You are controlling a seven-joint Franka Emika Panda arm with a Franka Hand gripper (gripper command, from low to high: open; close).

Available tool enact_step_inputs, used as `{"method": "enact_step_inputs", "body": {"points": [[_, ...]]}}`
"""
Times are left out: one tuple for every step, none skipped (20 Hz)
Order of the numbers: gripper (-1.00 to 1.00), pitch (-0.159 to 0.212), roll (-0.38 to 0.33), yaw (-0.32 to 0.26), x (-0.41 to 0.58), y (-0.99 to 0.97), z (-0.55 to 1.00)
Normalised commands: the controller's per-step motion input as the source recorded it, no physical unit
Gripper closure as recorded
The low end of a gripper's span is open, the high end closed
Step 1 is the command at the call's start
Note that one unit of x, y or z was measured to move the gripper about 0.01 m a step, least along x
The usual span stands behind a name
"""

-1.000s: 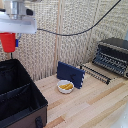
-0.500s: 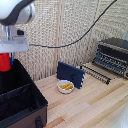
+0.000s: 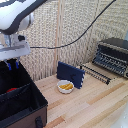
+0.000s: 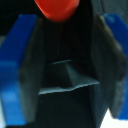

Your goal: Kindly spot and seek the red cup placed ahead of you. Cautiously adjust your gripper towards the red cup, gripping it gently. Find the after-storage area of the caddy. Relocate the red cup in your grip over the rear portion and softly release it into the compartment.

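The red cup [image 3: 12, 91] lies low inside the black caddy [image 3: 31, 111] at the exterior view's left, only its red top showing over the fabric divider [image 3: 22, 95], in the back bay as far as I can tell. My gripper [image 3: 12, 65] hangs above it, blue-tipped fingers [image 3: 16, 64] apart and holding nothing. In the wrist view the red cup [image 4: 56, 7] sits at the picture's edge against the black lining [image 4: 65, 75], and the blurred blue fingers [image 4: 20, 47] stand wide on either side of it, clear of the cup.
A white bowl of yellow food [image 3: 65, 87] and an upright dark blue flat box [image 3: 70, 74] stand on the wooden table right of the caddy. A black toaster oven [image 3: 112, 56] with a wire rack [image 3: 97, 75] in front is at the far right.
The gripper came down over the caddy with the red cup, then opened. The cup has dropped from the fingers into the case and now sits below them.
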Motion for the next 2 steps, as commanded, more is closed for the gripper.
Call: {"method": "enact_step_inputs", "body": {"points": [[-1.0,0.01,0.135,0.027,0.097,-0.29,0.65],[-1.0,0.034,0.108,0.056,0.126,-0.09,0.77]]}}
